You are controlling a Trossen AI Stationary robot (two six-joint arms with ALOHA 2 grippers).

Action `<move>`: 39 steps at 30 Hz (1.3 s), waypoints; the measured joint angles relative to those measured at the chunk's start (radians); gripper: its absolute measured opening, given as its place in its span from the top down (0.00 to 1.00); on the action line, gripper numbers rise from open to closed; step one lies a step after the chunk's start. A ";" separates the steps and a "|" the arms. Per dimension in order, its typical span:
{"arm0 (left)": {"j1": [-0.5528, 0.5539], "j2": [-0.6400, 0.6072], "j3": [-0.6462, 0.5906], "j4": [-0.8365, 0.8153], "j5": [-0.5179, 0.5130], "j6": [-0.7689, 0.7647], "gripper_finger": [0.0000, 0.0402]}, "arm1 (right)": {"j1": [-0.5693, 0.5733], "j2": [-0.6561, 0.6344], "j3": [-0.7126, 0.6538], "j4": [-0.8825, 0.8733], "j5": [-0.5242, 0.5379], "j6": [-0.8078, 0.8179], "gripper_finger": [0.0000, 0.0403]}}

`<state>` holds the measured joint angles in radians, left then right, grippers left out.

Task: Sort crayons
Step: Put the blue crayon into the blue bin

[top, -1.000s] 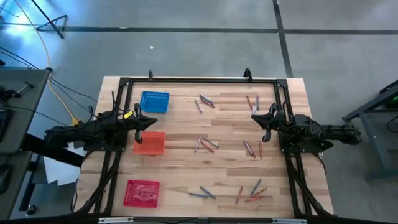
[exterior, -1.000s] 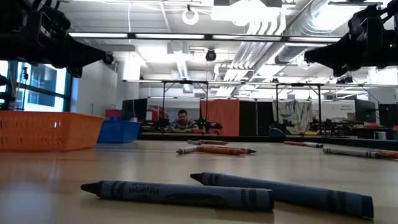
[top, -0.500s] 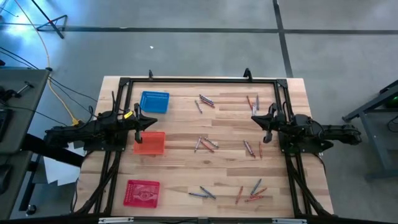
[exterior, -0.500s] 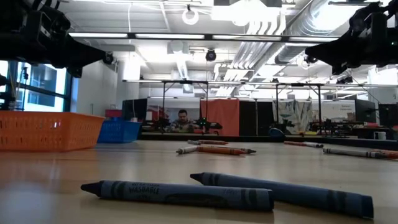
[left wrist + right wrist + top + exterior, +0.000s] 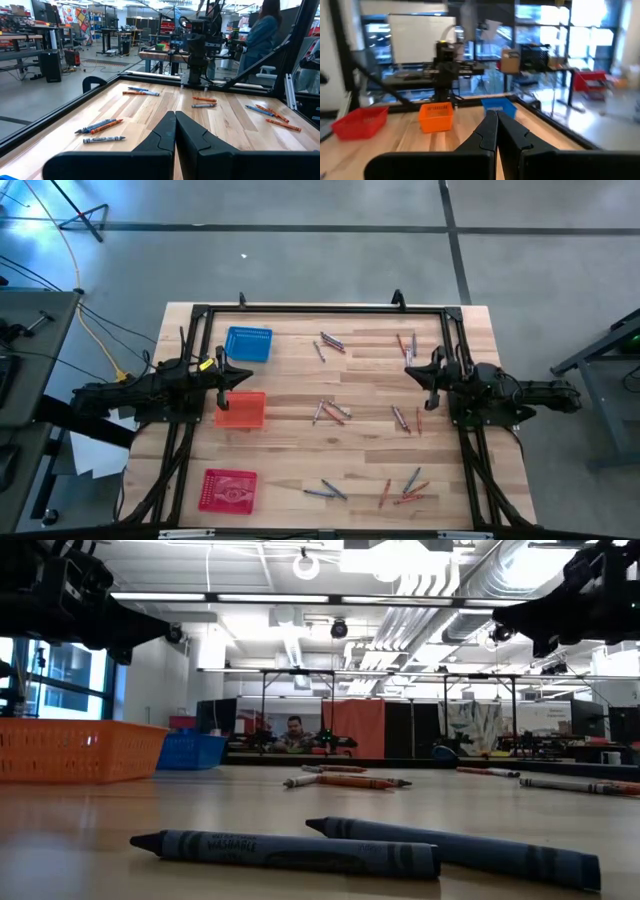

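L gripper (image 5: 222,377) clenched, empty; R gripper (image 5: 428,372) same; risk: clustered crayons (image 5: 330,412) → two-at-once grab, wrong basket.

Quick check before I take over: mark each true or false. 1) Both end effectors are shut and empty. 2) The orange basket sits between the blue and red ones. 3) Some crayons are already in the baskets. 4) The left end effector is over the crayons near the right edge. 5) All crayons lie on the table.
1) True: left end effector and right end effector are shut, holding nothing.
2) True: orange basket lies between blue basket and red basket.
3) False: no crayons show in them.
4) False: it hovers by the orange basket.
5) True: the crayons lie scattered on the table.
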<state>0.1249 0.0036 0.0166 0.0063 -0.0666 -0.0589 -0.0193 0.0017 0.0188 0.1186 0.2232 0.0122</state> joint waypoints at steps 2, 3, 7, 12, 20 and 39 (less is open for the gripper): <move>0.000 0.000 0.000 0.000 0.000 0.000 1.00 | 0.000 0.001 0.024 -0.054 0.029 0.030 1.00; 0.000 0.000 0.000 0.000 0.000 0.000 1.00 | 0.000 0.006 0.039 -0.087 0.031 0.035 1.00; 0.000 0.000 0.000 0.000 0.000 0.000 1.00 | 0.000 0.065 0.115 -0.203 0.031 0.098 1.00; 0.000 0.000 0.000 0.000 0.000 0.000 1.00 | 0.000 0.197 0.268 -0.405 0.035 0.319 1.00; 0.000 0.000 0.000 0.000 0.000 0.000 1.00 | -0.001 0.435 0.515 -0.674 0.080 0.374 1.00; 0.000 0.000 0.000 0.000 0.000 0.000 1.00 | -0.253 0.894 0.878 -1.150 0.131 0.520 1.00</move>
<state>0.1246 0.0033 0.0162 0.0066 -0.0668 -0.0586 -0.2722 0.8960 0.8965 -1.0312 0.3539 0.5319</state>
